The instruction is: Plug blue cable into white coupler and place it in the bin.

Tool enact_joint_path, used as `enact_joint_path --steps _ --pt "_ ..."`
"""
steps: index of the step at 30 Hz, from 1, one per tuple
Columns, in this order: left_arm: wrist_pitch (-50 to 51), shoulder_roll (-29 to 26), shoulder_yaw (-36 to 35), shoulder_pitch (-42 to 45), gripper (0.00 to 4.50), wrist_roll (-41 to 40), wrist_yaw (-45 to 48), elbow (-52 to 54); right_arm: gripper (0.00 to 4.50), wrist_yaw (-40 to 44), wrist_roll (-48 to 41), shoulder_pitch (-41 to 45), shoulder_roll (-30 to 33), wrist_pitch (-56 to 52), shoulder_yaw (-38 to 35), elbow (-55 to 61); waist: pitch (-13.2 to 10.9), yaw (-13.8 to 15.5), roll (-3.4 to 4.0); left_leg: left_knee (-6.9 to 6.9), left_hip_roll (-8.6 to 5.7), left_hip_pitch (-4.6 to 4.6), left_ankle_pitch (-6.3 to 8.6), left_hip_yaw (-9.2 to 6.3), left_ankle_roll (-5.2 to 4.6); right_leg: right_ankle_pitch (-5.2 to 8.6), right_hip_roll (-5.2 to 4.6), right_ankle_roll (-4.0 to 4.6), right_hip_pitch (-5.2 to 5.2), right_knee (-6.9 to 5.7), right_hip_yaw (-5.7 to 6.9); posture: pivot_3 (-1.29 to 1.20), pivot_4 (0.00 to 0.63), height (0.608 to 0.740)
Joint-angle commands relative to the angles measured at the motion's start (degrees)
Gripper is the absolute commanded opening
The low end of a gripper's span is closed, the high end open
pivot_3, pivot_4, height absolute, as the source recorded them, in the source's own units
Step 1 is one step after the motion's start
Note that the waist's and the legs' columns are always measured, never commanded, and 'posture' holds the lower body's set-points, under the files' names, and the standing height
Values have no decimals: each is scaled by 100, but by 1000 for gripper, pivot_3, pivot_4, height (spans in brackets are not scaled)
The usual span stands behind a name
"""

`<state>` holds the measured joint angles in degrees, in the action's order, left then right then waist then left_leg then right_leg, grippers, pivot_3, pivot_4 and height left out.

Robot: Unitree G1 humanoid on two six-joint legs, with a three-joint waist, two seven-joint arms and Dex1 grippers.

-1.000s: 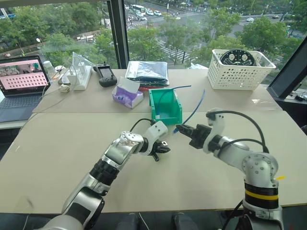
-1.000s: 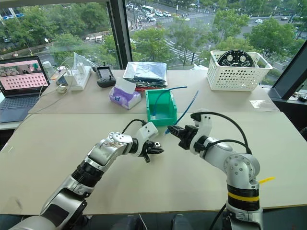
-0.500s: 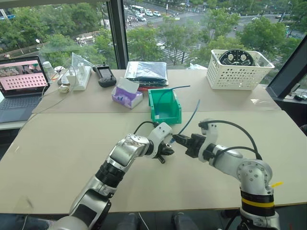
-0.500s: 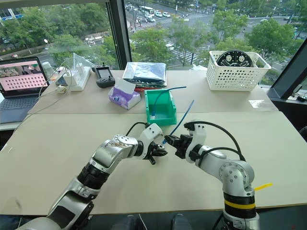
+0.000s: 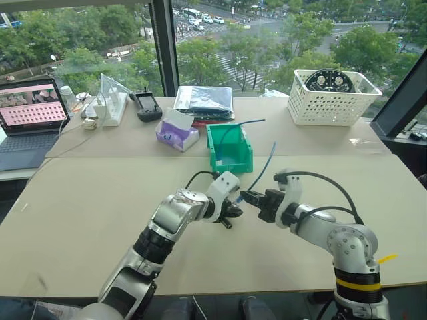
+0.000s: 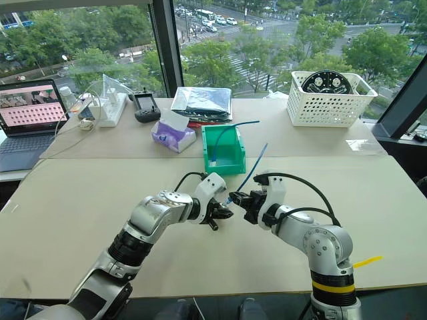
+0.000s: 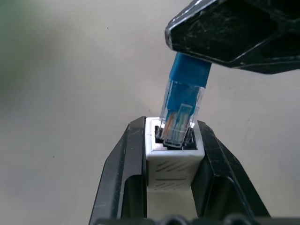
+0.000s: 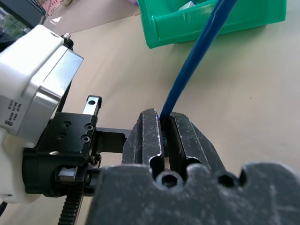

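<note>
My left gripper [image 5: 230, 212] is shut on the white coupler [image 7: 173, 159], a small ribbed block clamped between its two black fingers [image 7: 124, 164], socket facing outward. My right gripper [image 5: 245, 198] is shut on the blue cable [image 8: 197, 61] just behind its clear plug [image 7: 180, 112]. The plug's tip sits in the mouth of the coupler's socket, slightly tilted, with most of its body still outside. The two grippers meet tip to tip above the table, in front of the green bin [image 5: 230, 148]. The rest of the cable [image 5: 265, 163] rises up and back towards the bin's right side.
A darker blue cable [image 5: 243, 123] arcs out of the bin. Behind it lie a purple tissue pack [image 5: 177, 131], a dark bag [image 5: 205, 100] and a black remote [image 5: 148, 103]. A white lattice basket [image 5: 333, 97] stands back right, a laptop [image 5: 30, 117] far left.
The two grippers were a short gap apart; the right one has sunk and come left with the cable, the left wrist has rolled, and the plug now meets the coupler.
</note>
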<state>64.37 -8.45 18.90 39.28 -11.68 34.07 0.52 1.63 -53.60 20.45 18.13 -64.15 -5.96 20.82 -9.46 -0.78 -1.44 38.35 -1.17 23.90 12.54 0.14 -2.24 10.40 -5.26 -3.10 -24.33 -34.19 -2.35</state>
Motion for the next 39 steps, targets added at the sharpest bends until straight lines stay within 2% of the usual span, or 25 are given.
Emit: enact_joint_path --steps 1,23,39 --pt "-58 181 -54 102 704 -164 -65 306 0 150 -91 -60 -152 -249 285 71 0 0 0 0 0 -3 0 0 0 0 0 0 2 0 0 0 150 740" --pt "-184 266 141 181 704 -100 -170 237 0 687 -22 173 9 -715 493 67 2 18 0 3 -1 -12 -1 0 1 0 -1 0 12 -2 -1 0 150 740" --pt "-63 239 22 102 704 -126 -299 357 0 1653 1166 -368 495 -271 1351 -485 26 21 -1 4 -2 -25 0 0 1 2 0 -2 25 -2 0 0 150 740"
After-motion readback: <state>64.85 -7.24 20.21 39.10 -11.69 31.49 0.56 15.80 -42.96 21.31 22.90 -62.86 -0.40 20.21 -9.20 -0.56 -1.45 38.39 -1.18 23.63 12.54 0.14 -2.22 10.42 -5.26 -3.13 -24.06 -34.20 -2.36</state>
